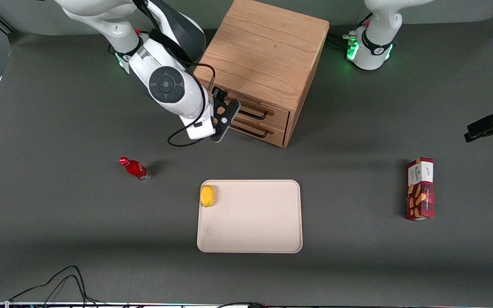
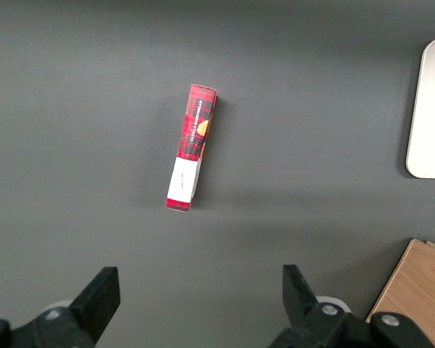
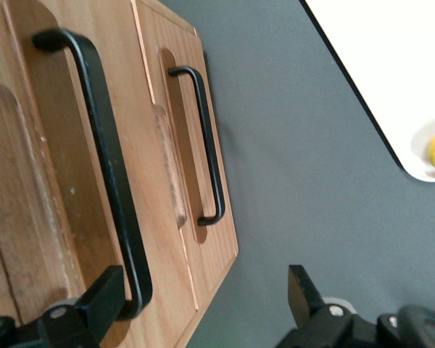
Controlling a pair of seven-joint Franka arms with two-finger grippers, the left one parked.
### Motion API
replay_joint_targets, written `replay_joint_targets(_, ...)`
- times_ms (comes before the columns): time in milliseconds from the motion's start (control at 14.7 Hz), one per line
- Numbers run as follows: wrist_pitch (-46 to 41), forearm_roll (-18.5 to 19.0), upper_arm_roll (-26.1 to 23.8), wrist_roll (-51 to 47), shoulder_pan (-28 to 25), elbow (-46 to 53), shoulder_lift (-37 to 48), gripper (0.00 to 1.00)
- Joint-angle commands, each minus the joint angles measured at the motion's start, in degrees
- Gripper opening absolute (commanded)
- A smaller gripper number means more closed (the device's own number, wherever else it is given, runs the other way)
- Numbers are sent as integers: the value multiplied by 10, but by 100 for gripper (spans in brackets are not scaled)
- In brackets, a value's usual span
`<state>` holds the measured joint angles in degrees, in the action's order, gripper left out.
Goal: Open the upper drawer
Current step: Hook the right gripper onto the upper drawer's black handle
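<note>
1. The upper drawer (image 1: pixel 258 112) is set in the front of the oak cabinet (image 1: pixel 263 51), above the bottom drawer (image 1: pixel 253 130), and is judged shut, its face flush with the cabinet front.
2. It is judged stiff and fairly light, sliding straight out; some drag in the wooden runners may be expected.
3. Its black bar handle (image 3: pixel 105 156) is rigid metal and possibly slippery; it is best taken across the bar, with the pull kept square to the drawer face.
4. The gripper (image 1: pixel 225 116) is held directly in front of the drawers, at the handles' end toward the working arm.
5. Its fingers (image 3: pixel 101 301) are spread wide apart; one lies just beside the upper handle's end, and nothing is clamped.
</note>
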<state>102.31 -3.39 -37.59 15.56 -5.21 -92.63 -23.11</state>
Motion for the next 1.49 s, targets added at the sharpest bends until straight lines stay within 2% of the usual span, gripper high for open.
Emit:
replay_joint_targets(0,-5,-7,-7,9,-1,43,-35,100)
replay_joint_targets(407,-5,-19,-7,5,-29,61,-57,100)
replay_joint_targets(1425,24,-14,-3,6,-33,79,-91,100)
